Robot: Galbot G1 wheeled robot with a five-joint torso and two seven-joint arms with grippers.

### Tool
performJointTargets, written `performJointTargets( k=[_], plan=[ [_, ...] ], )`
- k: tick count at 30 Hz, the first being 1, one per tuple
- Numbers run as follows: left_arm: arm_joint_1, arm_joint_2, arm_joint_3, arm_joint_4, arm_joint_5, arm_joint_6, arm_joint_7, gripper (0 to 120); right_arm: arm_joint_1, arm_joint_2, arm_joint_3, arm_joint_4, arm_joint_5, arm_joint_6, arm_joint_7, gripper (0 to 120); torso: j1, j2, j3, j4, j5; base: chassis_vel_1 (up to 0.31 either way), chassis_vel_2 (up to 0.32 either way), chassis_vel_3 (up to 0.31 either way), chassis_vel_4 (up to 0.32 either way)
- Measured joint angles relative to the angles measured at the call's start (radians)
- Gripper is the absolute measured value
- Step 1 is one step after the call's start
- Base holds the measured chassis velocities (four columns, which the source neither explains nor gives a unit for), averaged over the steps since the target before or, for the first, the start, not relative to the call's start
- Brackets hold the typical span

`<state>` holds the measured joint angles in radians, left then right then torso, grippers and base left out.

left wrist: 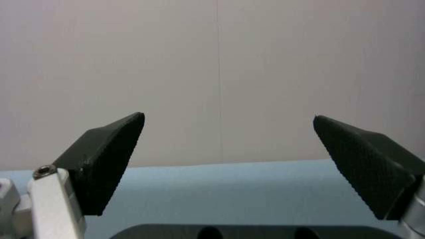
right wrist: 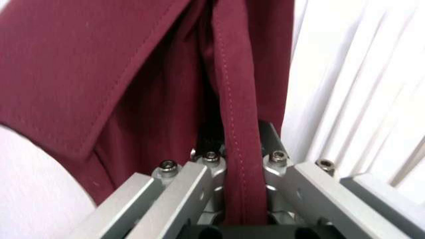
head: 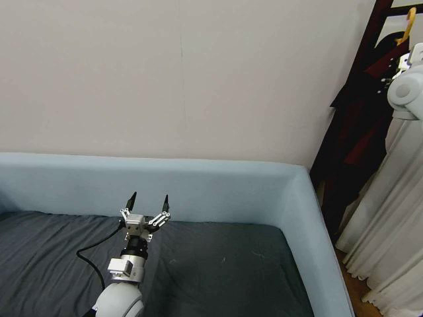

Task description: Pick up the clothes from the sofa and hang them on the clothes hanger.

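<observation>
Clothes: pinched in our right end effector.
Hanger: we should hook gently.
Left end effector: open over sofa.

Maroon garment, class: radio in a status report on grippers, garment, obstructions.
Left gripper open, empty, above the sofa. Right gripper shut on a fold of the maroon garment, up by the clothes rack. White curtain close beside.

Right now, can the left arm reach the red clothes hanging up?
Probably not. The left gripper hovers open over the sofa, while the red clothes hang far off past the sofa's end, pinched in the right gripper.
</observation>
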<state>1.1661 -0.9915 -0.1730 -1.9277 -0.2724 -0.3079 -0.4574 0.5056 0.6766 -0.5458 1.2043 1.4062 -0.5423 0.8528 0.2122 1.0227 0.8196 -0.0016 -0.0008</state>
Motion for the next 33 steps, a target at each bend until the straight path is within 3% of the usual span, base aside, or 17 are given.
performJointTargets(
  k=[4, 9, 19, 33],
  plan=[
    [0.006, -0.001, -0.006, 0.001, 0.008, -0.008, 0.0, 100, 0.025, 0.032, 0.009, -0.037, 0.02, 0.078, 0.008, 1, 0.0, 0.0, 0.0, 0.0001, -0.0003, 0.0, 0.0, 0.0, 0.0],
    [0.005, 0.003, -0.01, 0.003, 0.008, -0.01, -0.002, 100, 0.051, 0.063, 0.009, -0.063, 0.028, 0.104, 0.011, 1, 0.0, 0.0, 0.0, 0.0002, 0.0001, 0.0, 0.0, 0.0, 0.0],
    [0.005, -0.007, -0.012, 0.005, 0.008, -0.013, -0.004, 100, 0.1, 0.173, 0.013, -0.215, 0.062, 0.064, 0.062, 1, 0.0, 0.0, 0.0, 0.0007, -0.0004, 0.0, 0.0, 0.0, 0.0],
    [0.006, -0.014, -0.015, 0.008, 0.009, -0.017, -0.004, 100, 0.092, 0.212, 0.023, -0.345, 0.029, 0.034, -0.009, 1, 0.0, 0.0, 0.0, 0.0004, -0.0002, 0.0, 0.0, 0.0, 0.0]
  ],
)
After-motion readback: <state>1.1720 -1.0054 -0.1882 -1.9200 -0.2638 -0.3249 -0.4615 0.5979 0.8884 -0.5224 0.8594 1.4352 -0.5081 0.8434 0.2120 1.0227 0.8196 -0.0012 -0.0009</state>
